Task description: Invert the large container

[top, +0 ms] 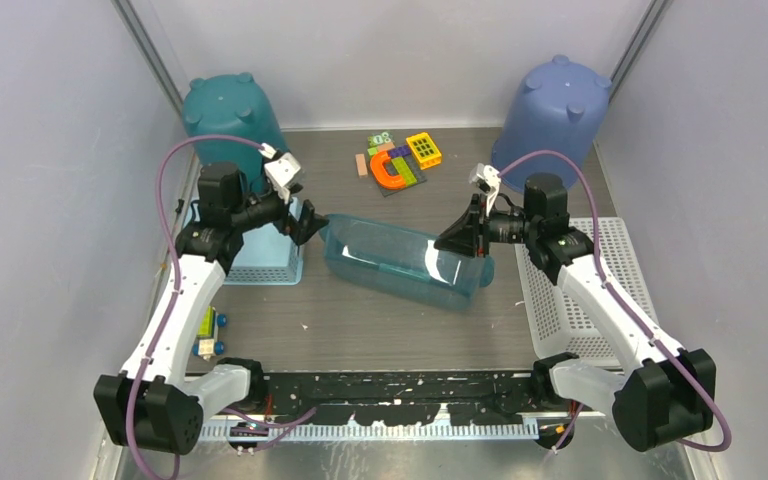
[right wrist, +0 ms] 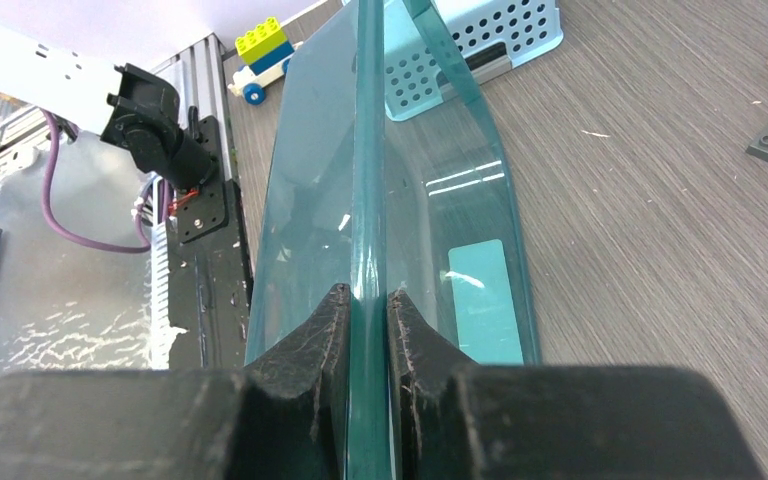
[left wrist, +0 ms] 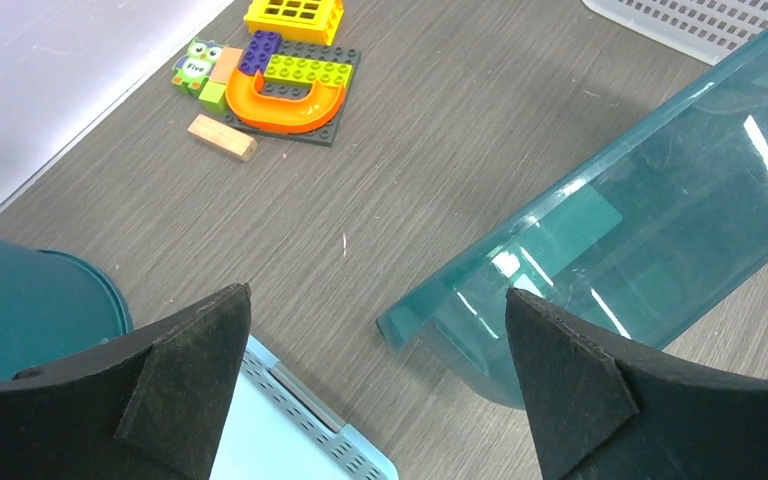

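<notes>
bright even light, glare on container point(left wrist: 660, 200)

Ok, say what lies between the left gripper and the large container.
Only bare table shows there, in the left wrist view, between the open left gripper and the large container.

translucent teal container point(top: 400, 262), orange track point(top: 388, 172)

The wood-grain table point(top: 400, 330) carries an upturned teal bucket point(top: 225, 115) and blue bucket point(top: 550, 115) at its far corners, with a toy brick plate point(top: 398, 165) between them. A light blue basket point(top: 260, 262) and toy car point(top: 208, 330) lie left, a white basket point(top: 620, 250) right, and the large container point(top: 405, 262) sits tilted mid-table.
</notes>
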Tool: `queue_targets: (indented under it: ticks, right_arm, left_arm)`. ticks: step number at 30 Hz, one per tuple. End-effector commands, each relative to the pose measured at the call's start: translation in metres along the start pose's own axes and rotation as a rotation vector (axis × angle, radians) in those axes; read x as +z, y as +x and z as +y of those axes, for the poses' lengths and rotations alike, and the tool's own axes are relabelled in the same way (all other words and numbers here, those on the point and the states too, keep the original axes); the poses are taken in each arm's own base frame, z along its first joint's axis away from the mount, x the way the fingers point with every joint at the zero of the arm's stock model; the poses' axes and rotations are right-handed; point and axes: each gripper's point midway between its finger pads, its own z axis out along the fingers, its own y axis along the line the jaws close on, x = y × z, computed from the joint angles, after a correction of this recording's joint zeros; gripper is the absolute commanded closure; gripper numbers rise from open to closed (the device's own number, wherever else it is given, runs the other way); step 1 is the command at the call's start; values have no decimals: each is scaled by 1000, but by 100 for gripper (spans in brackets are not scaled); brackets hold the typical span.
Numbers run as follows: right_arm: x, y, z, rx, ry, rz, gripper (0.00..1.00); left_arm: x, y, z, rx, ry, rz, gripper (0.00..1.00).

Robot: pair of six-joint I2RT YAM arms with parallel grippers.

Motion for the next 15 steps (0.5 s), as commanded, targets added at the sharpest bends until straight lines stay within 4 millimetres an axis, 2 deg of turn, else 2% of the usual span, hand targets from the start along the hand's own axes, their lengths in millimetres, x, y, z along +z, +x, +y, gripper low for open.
queue_targets:
  ticks: [1,10,15]
  right_arm:
    - [-1,-1,-6,11,36,-16,98]
    - [-3,-1,-15,21,70,-22,98]
    - [-4,-1,-20,55,84,-27,98]
  left_arm:
    - [-12,-20,3,14,-41,-21,0]
    - [-31,-6,-26,41,43,49,0]
    - [-32,1,-34,37,73,53,0]
